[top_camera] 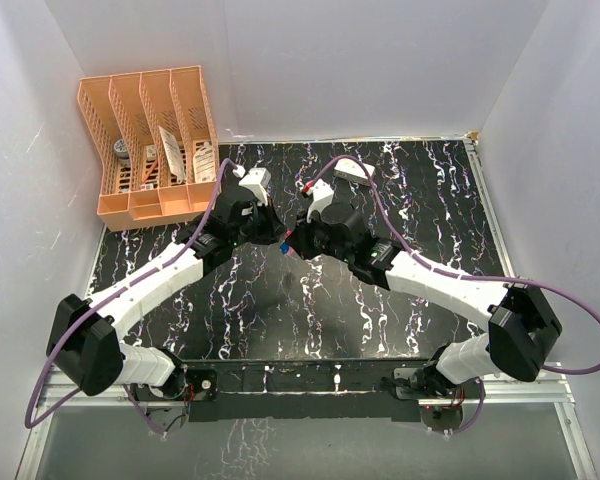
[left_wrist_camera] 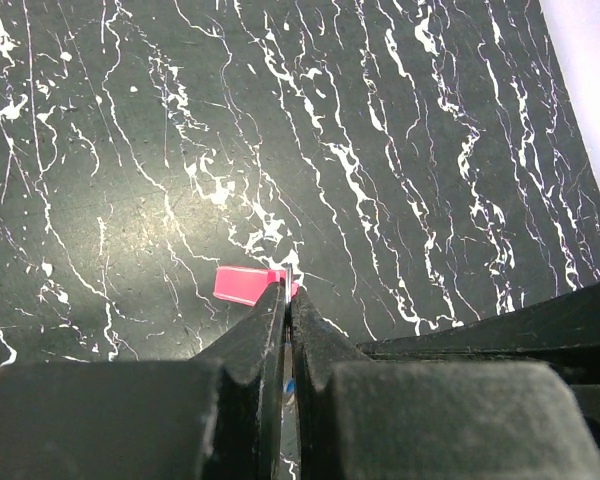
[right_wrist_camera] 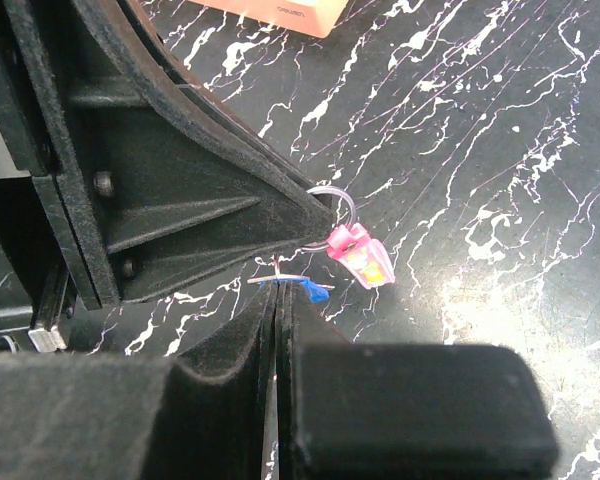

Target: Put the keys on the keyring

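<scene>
Near the middle of the black white-veined table (top_camera: 280, 330), the left gripper (left_wrist_camera: 288, 292) has its fingers pressed together on the thin silver wire keyring (right_wrist_camera: 346, 198). The chunky pink tag hangs at the ring's five o'clock. At the ring's seven o'clock, just beside it, the right gripper (right_wrist_camera: 277, 300) is clamped on the blue-headed key (right_wrist_camera: 300, 288); whether key and ring touch is unclear. Working this key on is what remains.
</scene>
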You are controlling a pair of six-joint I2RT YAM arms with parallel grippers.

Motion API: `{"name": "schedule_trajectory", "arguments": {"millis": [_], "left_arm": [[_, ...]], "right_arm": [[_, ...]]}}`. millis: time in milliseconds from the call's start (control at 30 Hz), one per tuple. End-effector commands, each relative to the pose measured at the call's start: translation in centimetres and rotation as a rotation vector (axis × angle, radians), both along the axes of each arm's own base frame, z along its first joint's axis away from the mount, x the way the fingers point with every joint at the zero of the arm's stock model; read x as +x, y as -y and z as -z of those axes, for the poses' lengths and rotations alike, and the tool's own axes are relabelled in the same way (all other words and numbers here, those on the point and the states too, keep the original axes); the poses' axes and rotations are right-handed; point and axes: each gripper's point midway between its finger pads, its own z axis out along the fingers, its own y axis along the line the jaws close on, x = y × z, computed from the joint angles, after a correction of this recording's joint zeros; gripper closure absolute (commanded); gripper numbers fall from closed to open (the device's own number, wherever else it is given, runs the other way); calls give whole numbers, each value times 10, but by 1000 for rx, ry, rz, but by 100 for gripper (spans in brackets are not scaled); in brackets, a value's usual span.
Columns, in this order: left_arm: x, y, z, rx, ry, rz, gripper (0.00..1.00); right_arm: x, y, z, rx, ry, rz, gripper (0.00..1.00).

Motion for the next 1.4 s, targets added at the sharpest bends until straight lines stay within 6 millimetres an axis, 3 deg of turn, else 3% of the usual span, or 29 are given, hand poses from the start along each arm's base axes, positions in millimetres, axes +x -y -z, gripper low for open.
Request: {"name": "schedule_trajectory", "arguments": {"millis": [0,533,1367], "left_arm": [[3,-2,-21,-23,65,-18,100],[-1,-1,-27,-35,82,-4,100],[-7,1,-20,-14,76,24,100]], "right_arm": [[12,-11,-44,108,69,3,100],[16,-8,-42,112,58,-3,100],[22,-5,-43,113,58,7,100]]}}
